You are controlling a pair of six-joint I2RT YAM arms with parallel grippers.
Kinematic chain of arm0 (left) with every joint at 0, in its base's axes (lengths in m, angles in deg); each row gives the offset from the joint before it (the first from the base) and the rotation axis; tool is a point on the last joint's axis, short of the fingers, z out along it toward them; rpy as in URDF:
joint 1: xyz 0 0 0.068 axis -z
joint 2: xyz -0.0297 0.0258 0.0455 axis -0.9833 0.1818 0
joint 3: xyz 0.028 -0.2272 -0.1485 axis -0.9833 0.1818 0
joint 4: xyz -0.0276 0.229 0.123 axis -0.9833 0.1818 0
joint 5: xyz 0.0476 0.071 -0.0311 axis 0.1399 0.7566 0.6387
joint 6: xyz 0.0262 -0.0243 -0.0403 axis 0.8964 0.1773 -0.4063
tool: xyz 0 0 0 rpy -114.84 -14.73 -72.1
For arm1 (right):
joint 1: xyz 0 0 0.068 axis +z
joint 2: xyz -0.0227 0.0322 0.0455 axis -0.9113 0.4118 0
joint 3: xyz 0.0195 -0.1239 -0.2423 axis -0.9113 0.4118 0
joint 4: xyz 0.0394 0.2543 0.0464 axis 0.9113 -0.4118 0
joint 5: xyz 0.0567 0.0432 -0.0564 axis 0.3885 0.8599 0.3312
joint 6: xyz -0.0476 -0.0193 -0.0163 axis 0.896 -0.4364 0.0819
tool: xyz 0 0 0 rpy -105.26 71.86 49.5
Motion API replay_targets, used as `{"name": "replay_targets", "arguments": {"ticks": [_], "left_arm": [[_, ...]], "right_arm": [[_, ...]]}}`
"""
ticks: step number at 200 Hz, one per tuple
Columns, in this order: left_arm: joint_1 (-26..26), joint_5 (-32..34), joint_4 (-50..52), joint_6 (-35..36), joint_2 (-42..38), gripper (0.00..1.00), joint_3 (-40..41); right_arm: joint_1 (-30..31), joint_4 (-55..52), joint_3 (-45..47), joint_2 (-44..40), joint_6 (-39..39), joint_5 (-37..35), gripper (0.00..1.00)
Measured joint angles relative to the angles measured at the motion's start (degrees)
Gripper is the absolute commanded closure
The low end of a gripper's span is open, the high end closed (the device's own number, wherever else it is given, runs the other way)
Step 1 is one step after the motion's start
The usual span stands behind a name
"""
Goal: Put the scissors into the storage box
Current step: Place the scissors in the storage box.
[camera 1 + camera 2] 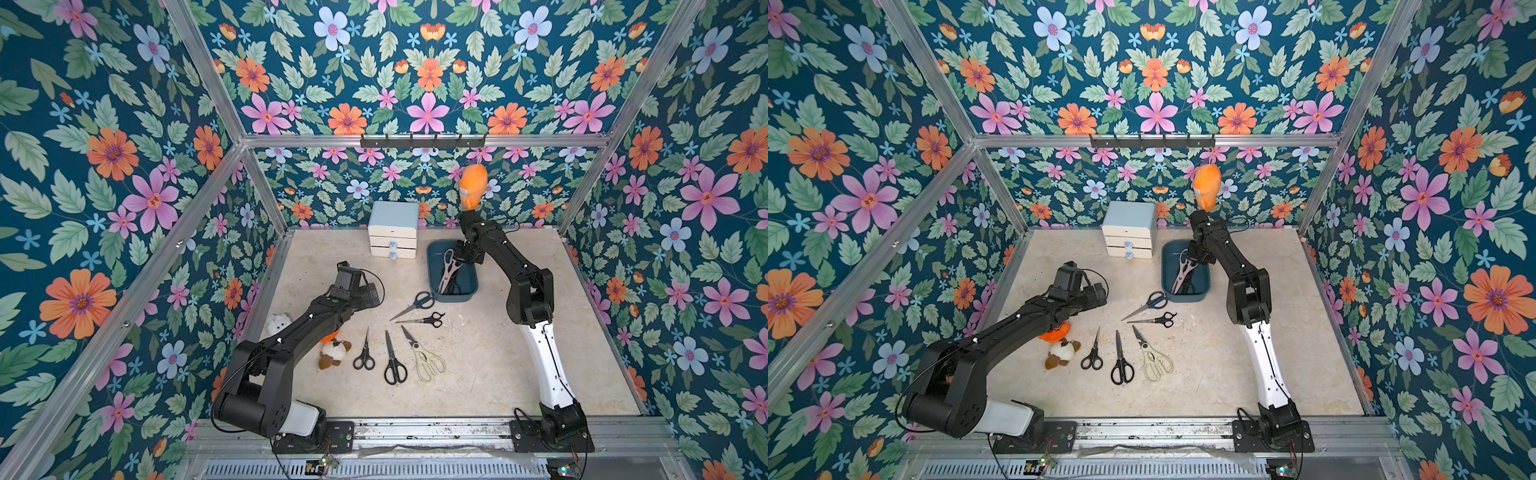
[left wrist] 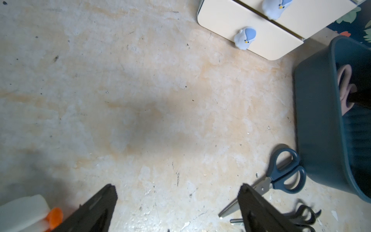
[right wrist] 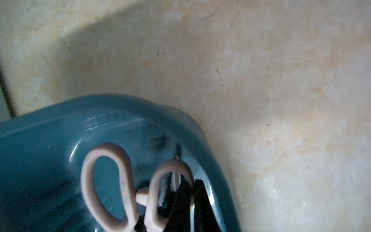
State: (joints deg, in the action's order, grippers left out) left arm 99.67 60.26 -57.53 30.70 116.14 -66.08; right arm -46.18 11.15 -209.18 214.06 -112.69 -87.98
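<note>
Teal box (image 1: 454, 297) sits near the back of the table (image 1: 519, 365), just beside a drawer cabinet (image 1: 392, 232). The right gripper (image 1: 460, 261) hangs over it, jaws pinched tight on one handle loop of the pink shears (image 3: 112, 180), which lie lengthwise within the box over what look like dark scissors (image 1: 456, 287). The left gripper (image 2: 178, 187) is spread wide above bare table, gripping nothing. In front of the box lie a blue pair (image 1: 415, 305), three black pairs (image 1: 424, 320) and cream shears (image 1: 424, 357).
</note>
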Motion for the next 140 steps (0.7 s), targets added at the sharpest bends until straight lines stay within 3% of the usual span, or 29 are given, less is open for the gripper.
{"name": "replay_targets", "arguments": {"ticks": [40, 94, 140], "left_arm": [[0.0, 0.7, 0.1, 0.0, -1.6, 0.01, 1.6], [0.0, 0.5, 0.2, -0.2, -2.7, 0.01, 3.3], [0.0, -1.4, 0.1, 0.6, -1.6, 0.01, 2.6]], "right_arm": [[0.0, -0.1, -0.3, 0.0, -0.1, 0.2, 0.67], [0.1, -0.9, -2.9, -4.4, -0.4, 1.5, 0.63], [2.4, -0.9, 1.0, -12.5, -1.1, 1.1, 0.63]]}}
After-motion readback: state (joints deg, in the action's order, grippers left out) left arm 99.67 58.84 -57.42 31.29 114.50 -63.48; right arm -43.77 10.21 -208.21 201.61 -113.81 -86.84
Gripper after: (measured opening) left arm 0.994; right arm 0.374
